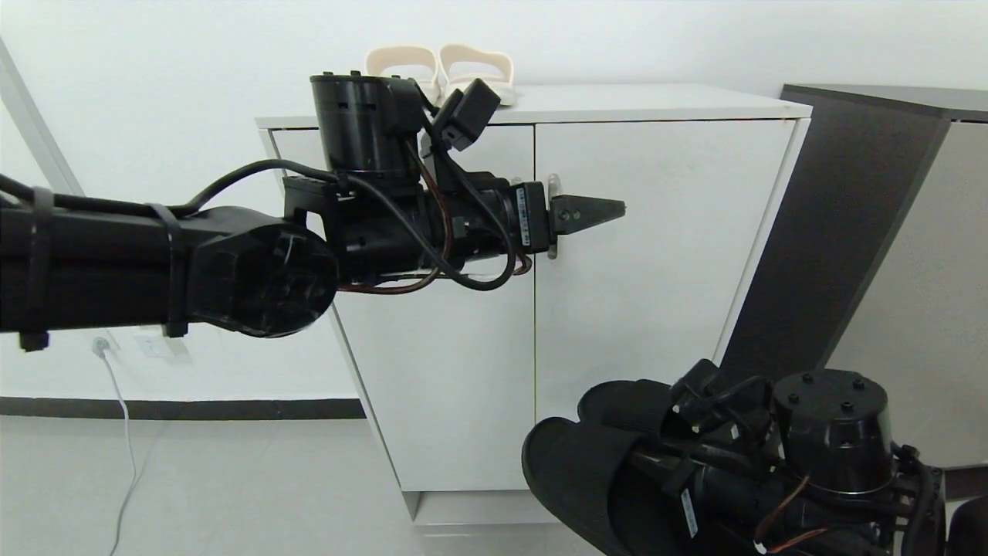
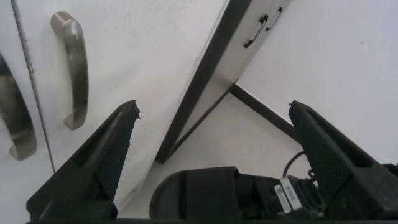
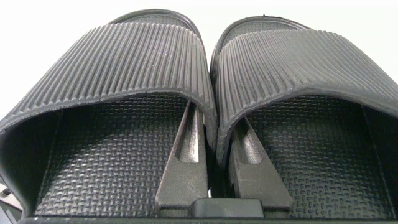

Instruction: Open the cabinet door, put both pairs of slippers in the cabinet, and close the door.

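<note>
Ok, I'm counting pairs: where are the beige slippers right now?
Head view: the beige slippers sit on top of the cabinet, toward its left side, over the left door.

- The cabinet [image 1: 664, 255] is closed off by both doors.
- The space just before the cabinet's handles [image 2: 71, 74] is taken up by the left gripper [image 1: 610, 210], its fingers spread.
- Low before the cabinet's right door, passage is blocked by the black slippers [image 1: 587, 463].
- The cabinet's right side is flanked by a dark unit [image 1: 841, 232].
- Open floor [image 1: 231, 479] is found left of the cabinet.
</note>
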### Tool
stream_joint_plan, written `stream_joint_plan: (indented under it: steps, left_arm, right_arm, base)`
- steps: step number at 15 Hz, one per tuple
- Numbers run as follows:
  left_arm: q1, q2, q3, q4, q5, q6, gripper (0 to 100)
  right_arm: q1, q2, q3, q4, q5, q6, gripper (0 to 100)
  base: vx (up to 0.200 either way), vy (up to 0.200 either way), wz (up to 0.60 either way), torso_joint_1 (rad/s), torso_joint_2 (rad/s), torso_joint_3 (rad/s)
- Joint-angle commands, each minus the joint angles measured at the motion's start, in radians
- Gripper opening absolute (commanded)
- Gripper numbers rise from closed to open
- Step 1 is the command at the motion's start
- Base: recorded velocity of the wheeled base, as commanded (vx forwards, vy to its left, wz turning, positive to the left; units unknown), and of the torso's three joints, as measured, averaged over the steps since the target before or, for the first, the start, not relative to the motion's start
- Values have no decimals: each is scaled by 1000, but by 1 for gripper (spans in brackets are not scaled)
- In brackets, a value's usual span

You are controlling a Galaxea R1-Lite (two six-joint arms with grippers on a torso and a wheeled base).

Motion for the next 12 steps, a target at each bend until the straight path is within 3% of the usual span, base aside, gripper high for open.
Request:
stream_joint_plan:
  steps: [1,6,9,12]
  left_arm:
    - [9,14,-5,0,2,0,100]
    - [38,27,-16,0,3,0,100]
    - [38,76,-68,0,52,0,100]
    - [38,109,-105,0,54,-1,100]
  right_arm:
    - [0,6,0,0,0,-1,0]
    - [0,9,0,0,19,-1,0]
    - [0,9,0,0,19,-1,0]
    - [0,9,5,0,19,-1,0]
  base:
    - [0,0,0,0,0,0]
    - [0,0,0,0,0,0]
    - [0,0,0,0,0,0]
    - [0,0,0,0,0,0]
